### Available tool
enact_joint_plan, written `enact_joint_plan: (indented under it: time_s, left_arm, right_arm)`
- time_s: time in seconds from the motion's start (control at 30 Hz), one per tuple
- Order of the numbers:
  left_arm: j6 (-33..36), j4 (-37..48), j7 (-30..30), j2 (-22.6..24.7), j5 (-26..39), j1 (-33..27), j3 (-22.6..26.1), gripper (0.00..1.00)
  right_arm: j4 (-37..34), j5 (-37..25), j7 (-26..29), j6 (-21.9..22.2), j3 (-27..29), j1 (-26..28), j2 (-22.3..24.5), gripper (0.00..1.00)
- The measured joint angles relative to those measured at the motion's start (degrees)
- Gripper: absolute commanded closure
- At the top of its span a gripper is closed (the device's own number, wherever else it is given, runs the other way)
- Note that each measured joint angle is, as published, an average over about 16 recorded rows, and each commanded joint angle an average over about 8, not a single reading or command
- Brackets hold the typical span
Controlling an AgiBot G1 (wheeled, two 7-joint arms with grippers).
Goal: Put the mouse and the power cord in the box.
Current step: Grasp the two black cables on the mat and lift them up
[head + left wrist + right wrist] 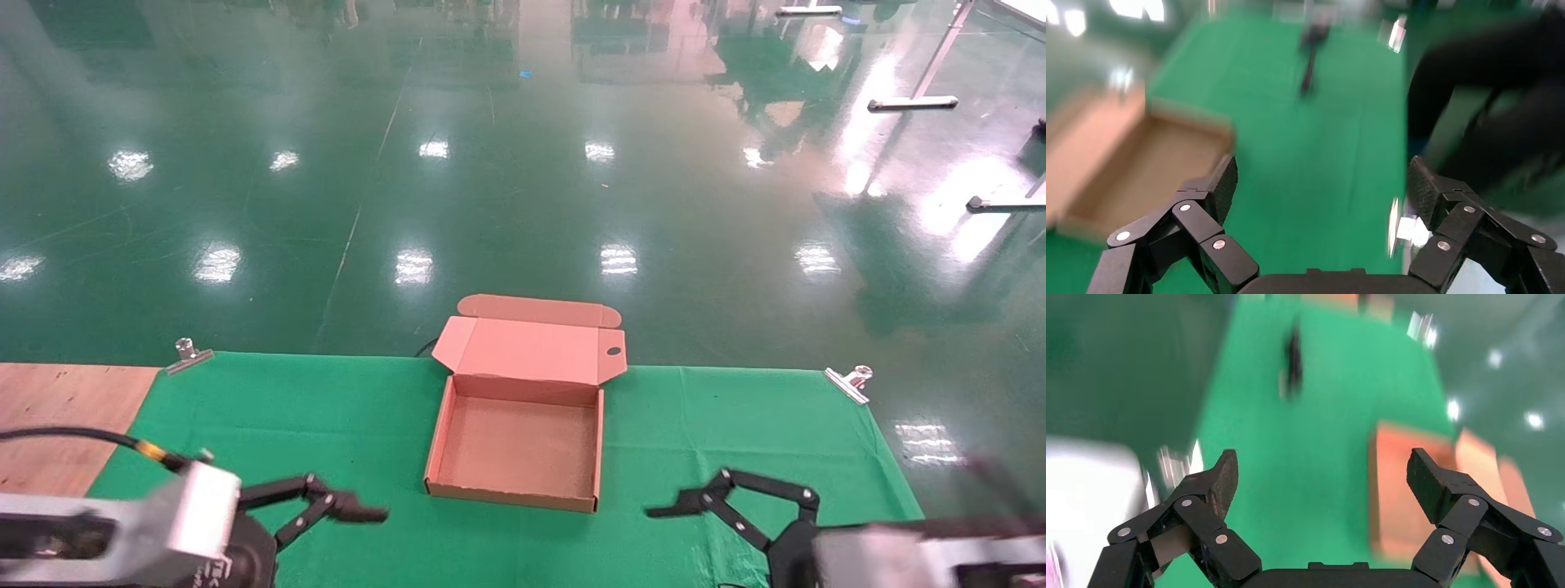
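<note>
The box (520,441) sits open and empty at centre frame on the green cloth (327,408). Left gripper (343,508) and right gripper (678,506), both spread and holding nothing, flank it at the lower edge. Neither mouse nor power cord is in sight; locating them comes next.

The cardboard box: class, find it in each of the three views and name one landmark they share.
Head view: the box sits centre on the green cloth, lid open, empty.
Left wrist view: at the picture's left edge, beyond the left gripper.
Right wrist view: right of centre, beyond the right gripper.
Shared landmark: the green cloth.
</note>
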Motion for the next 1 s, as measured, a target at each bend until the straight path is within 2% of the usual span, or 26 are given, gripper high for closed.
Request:
enact_joint_plan:
  time_s: [0.27, 0.47, 0.7, 1.0]
  left_arm:
    - [-1.54, 5.24, 1.36, 2.58, 18.98, -4.96, 6.92, 0.00]
    - [-4.37, 10.83, 3.33, 6.03, 29.56, -6.92, 10.91, 0.00]
    - [-6.95, 17.73, 5.91, 10.86, 37.45, -8.43, 14.54, 0.00]
    - [-8.23, 26.69, 9.61, 15.51, 41.65, -10.42, 17.05, 0.00]
  right_arm:
    - [0.69, -27.29, -6.58, 3.42, -9.16, 4.48, -4.50, 0.00]
    - [-0.07, -41.56, -7.43, 7.24, -14.11, 4.07, -7.79, 0.00]
    - [-3.89, -48.66, -7.30, 11.40, -16.68, 2.05, -10.83, 0.00]
    - [-14.19, -48.54, -10.95, 15.96, -17.29, 1.70, -15.61, 0.00]
